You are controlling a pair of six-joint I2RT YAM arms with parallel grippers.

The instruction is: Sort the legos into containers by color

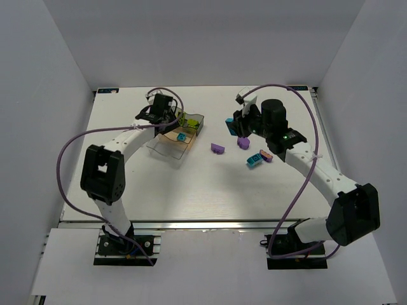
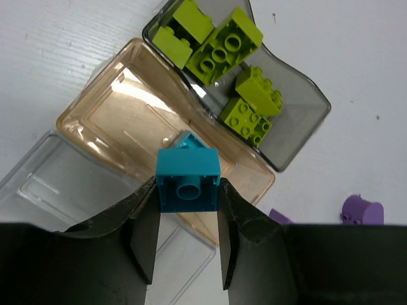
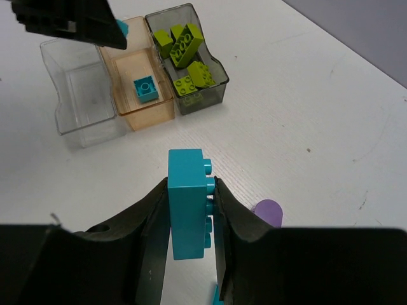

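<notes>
Pinching long cyan brick upright: R hand, above table; purple brick half hidden behind its finger. L hand pinches cyan brick over orange tray. Beyond: green bricks in grey tray. Top view hides fingertips.

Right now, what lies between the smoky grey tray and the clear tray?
The orange-tinted tray, set against both, with one cyan brick lying inside it. The right wrist view shows this most plainly.

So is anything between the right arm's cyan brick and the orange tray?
Yes: the left arm holds its jaws over the orange tray, shut on another cyan brick. A purple brick also lies on the table between them.
</notes>
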